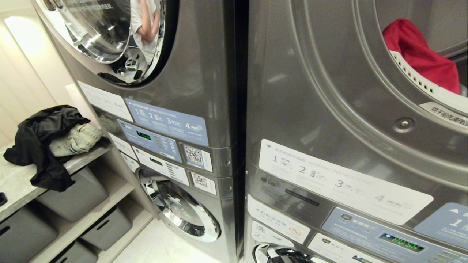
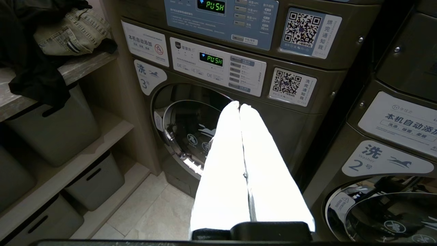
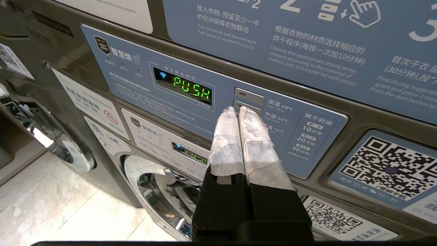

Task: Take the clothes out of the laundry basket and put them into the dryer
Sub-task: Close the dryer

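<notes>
Claws: right claw with wrapped fingers pressed together, empty, tips at the dryer's blue control panel by its grey buttons; left claw likewise closed and empty, aimed at a lower washer door.
Display: green "PUSH".
Dryer: brushed grey metal, round opening, white perforated rim.
Clothes: red garment, soft and crumpled, inside the drum; black cloth and tan jeans heaped on the wooden shelf to the left.

Pale tiled floor, shelving
</notes>
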